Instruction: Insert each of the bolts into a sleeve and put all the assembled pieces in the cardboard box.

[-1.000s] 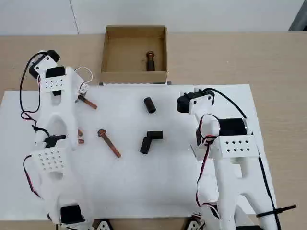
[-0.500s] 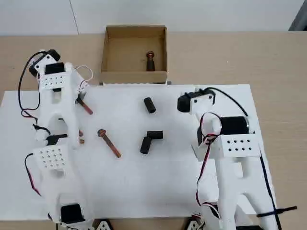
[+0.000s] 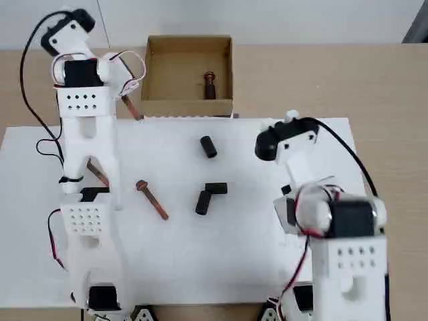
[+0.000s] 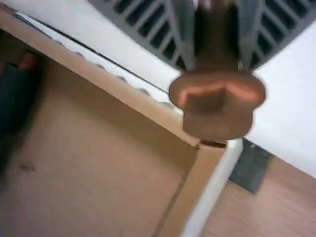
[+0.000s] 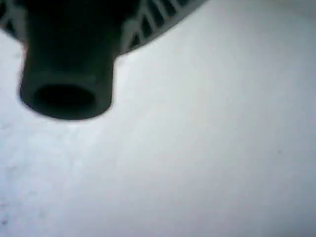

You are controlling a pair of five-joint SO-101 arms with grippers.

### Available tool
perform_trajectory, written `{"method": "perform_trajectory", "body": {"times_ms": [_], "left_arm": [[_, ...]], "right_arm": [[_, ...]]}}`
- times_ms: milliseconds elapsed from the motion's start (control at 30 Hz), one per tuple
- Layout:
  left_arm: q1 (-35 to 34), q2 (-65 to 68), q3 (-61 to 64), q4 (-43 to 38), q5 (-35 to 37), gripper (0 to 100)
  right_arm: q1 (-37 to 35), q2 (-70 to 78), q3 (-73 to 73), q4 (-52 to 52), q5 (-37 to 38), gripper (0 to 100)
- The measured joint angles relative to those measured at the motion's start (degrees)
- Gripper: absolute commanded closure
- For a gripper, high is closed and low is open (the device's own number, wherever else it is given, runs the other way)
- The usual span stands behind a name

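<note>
you're at the joining step: your left gripper (image 4: 217, 22) is clamped on a bolt (image 4: 217, 106) held up by the near corner of the cardboard box (image 3: 187, 107), your right gripper (image 5: 69, 15) is clamped on a sleeve (image 5: 66, 79) over the white mat (image 3: 200, 267), so next bring the two together with the bolt lined up on the bore.

**Robot pose, high view.** The left arm (image 3: 85, 134) rises from the lower left of the frame to the upper left, stretched long, with its wrist turned toward the centre. The left gripper (image 3: 127, 101) is clamped on a bolt (image 4: 217, 106), whose head protrudes past the jaws. The right arm (image 3: 344, 257) stands at the lower right, folded, with its forward end leaning toward the centre. The right gripper (image 5: 74, 19) grips a sleeve (image 5: 66, 74), whose open end points outward.
</note>
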Motion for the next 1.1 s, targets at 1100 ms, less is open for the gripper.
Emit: {"method": "perform_trajectory", "body": {"times_ms": [1100], "left_arm": [[15.7,-80.2,68.9,-4.0,-7.1,100]], "right_arm": [[0.0,-34.9,28.4,-16.1,-1.6,99.6]]}}
